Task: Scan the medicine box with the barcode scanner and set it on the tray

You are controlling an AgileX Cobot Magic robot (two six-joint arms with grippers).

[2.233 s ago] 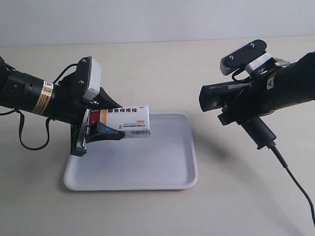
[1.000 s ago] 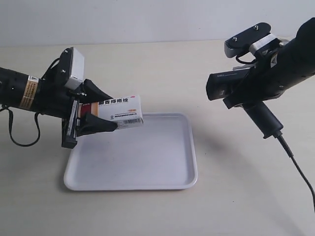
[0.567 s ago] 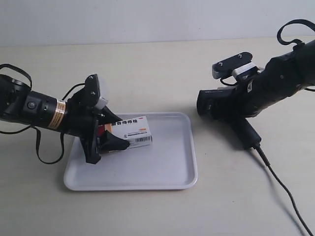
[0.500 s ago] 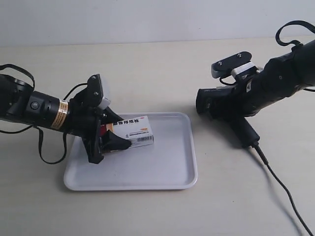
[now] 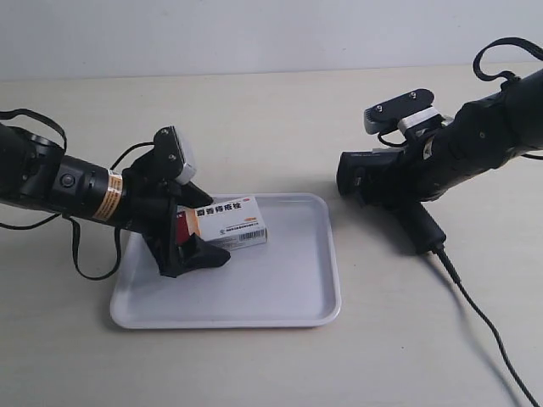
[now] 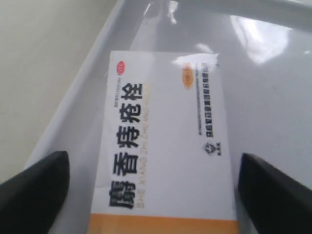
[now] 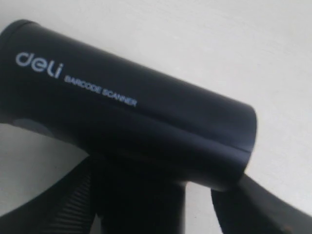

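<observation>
We are seeing the left gripper (image 5: 201,235) lying spread over the tray (image 5: 288,297), its 2 fingers (image 6: 34,185) standing clear of the medicine box (image 5: 231,223) resting near the tray's left rim; the right gripper (image 5: 399,182) is clamping the barcode scanner (image 5: 373,174) beyond the right rim.

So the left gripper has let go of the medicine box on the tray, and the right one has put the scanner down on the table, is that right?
Not quite. The right gripper is shut on the scanner, as the right wrist view shows. The rest stands: the left gripper is open, jaws clear of the box on the tray.
</observation>
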